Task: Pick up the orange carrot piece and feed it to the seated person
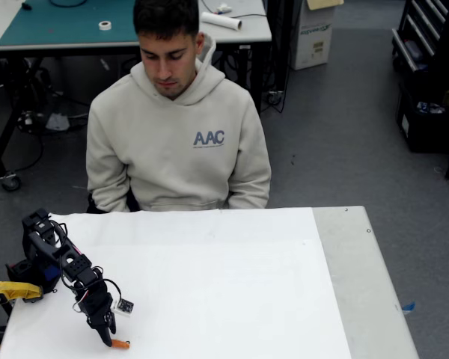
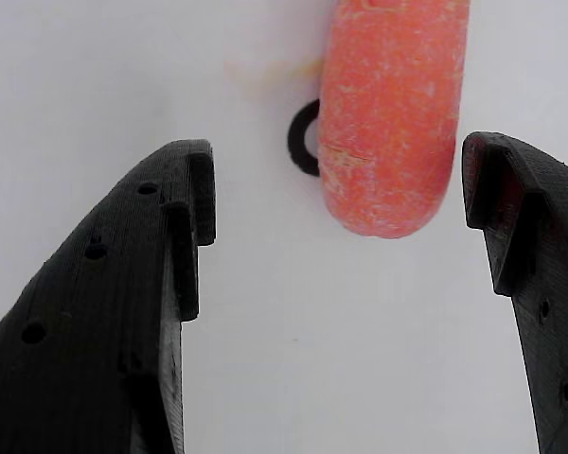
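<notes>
Two black fingers (image 2: 104,312) fill the lower corners of the wrist view, spread wide apart with the carrot's near end between their tips. Partly in that gap and partly beyond it lies the orange carrot piece (image 2: 390,113), its rounded end pointing back toward the camera and its long axis running away from the fingers, roughly in line with them. It sits nearer the right-hand finger in that view than the left, so the opening is not quite centred on it. A small black ring mark (image 2: 303,137) shows on the surface at the carrot's left side.

From the fixed view, the gripper (image 1: 105,329) is tilted down near the front left corner of the tabletop (image 1: 232,299), tips close to the surface, and the carrot piece (image 1: 120,344) lies right at them, close to the front edge. The seated person (image 1: 176,142) is at the far edge, well apart from the carrot and looking down.

Judging by this, the grasp has not been made. The fingers would need to advance along the carrot's length and shift slightly toward it so both tips straddle more of its sides before closing; closing now would likely catch only the rounded end, or miss.
</notes>
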Controlling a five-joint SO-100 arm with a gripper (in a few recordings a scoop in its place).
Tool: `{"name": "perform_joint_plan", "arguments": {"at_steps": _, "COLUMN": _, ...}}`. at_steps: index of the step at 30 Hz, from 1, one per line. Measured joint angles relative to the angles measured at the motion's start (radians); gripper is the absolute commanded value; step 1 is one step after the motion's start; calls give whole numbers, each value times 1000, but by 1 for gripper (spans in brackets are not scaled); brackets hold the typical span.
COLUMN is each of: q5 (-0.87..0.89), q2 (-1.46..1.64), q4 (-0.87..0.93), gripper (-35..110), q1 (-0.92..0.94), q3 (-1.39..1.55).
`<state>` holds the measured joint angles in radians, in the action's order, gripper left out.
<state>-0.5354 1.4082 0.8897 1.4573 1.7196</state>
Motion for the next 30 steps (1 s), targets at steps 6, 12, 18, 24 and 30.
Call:
{"name": "perform_joint_plan", "arguments": {"at_steps": 6, "q5": 0, "q2": 0, "q4": 0, "gripper": 20, "q1": 0, "q3": 0}}
{"name": "perform_joint_plan", "arguments": {"at_steps": 12, "q5": 0, "q2": 0, "q4": 0, "gripper": 20, "q1": 31, "q3": 0}}
{"name": "perform_joint_plan", "arguments": {"at_steps": 18, "q5": 0, "q2": 0, "q4": -17, "gripper": 20, "q1": 37, "q3": 0}}
{"name": "perform_joint_plan", "arguments": {"at_steps": 24, "q5": 0, "q2": 0, "q4": -21, "gripper": 20, "q1": 25, "q3": 0}}
{"name": "perform_joint_plan", "arguments": {"at_steps": 30, "q5": 0, "q2": -20, "q4": -23, "gripper": 20, "q1": 20, "q3": 0}}
